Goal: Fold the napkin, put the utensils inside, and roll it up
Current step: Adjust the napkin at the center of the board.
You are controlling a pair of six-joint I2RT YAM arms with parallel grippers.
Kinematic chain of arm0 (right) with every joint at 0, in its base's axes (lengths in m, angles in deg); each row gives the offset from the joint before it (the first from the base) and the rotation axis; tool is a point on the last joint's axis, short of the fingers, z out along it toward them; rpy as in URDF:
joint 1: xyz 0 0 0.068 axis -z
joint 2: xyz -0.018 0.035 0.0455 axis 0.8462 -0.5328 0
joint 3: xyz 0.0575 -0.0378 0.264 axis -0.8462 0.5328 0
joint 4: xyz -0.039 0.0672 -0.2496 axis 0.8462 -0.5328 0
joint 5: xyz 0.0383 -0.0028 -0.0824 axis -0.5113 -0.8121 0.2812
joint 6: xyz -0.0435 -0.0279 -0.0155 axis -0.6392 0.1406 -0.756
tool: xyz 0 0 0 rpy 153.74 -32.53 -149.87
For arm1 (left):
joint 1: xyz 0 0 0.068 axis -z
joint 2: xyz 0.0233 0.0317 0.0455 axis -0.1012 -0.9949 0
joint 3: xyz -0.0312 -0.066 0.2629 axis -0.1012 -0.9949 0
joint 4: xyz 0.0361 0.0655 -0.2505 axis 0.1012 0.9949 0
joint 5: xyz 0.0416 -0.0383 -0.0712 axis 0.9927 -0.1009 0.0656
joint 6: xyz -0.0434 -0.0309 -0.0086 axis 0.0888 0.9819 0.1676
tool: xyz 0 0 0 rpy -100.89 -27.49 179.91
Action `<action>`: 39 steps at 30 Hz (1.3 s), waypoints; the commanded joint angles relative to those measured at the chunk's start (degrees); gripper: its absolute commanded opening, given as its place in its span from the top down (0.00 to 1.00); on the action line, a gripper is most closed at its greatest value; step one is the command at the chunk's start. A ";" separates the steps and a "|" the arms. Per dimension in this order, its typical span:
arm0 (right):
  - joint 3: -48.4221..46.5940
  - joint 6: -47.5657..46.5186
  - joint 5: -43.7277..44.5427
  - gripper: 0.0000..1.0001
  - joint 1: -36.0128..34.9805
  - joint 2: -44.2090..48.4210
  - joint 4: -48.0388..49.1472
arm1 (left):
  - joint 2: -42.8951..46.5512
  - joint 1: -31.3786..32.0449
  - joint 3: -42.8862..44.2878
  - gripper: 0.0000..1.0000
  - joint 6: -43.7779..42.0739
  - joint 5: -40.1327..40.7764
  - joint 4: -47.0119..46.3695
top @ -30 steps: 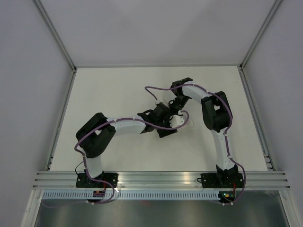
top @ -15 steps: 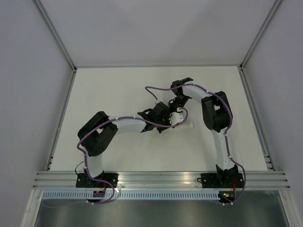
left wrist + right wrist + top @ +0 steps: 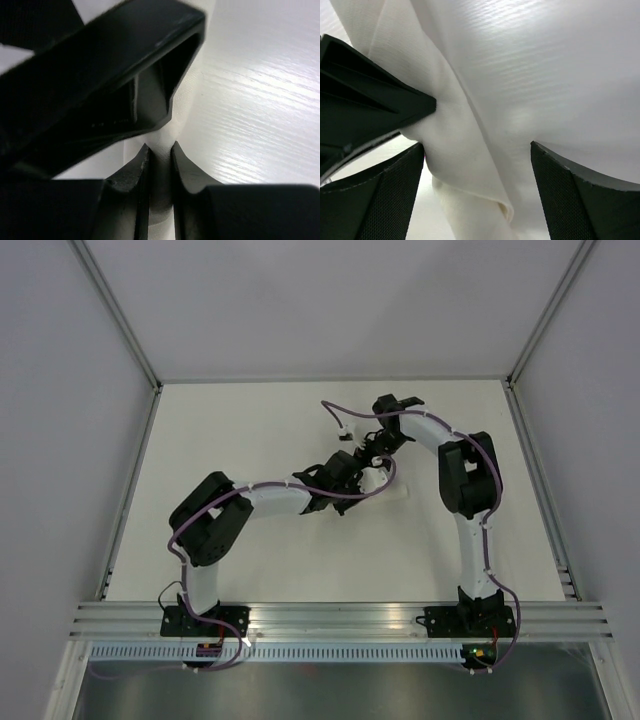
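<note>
Folds of the napkin [image 3: 460,160] lie bunched into a narrow, loosely rolled bundle near the middle of the table [image 3: 250,430], a little right of centre in the overhead view. The left gripper [image 3: 160,147] is closed down narrow on a raised ridge of the cloth, with a thin strip of white pinched between its two fingers [image 3: 132,175]. The right gripper [image 3: 477,145] hovers over the same bundle with its jaws spread wide. The napkin runs between its fingers [image 3: 580,195]: one sits just beside the cloth and the other is clear of it over bare tabletop. The two grippers nearly meet tip to tip, the right arm reaching in from the far side of the bundle.
</note>
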 commanded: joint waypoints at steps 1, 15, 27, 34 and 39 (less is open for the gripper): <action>-0.35 7.26 -0.78 0.08 3.20 4.01 3.78 | -2.92 -1.66 1.41 0.95 5.95 2.61 5.82; -3.42 16.76 -7.19 0.02 16.39 11.74 4.85 | -3.62 -7.46 5.81 0.93 25.60 -9.07 14.00; -2.90 13.07 -10.97 0.02 25.10 18.16 -2.09 | -4.94 -15.64 -4.12 0.91 62.16 -28.76 -12.58; -0.44 10.78 -11.33 0.02 25.81 20.88 -4.56 | -7.13 -17.57 -12.90 0.91 80.73 -28.59 -35.17; 0.00 10.95 -11.24 0.02 25.72 20.54 -5.09 | -8.90 -17.84 -18.18 0.93 90.85 -25.17 -46.37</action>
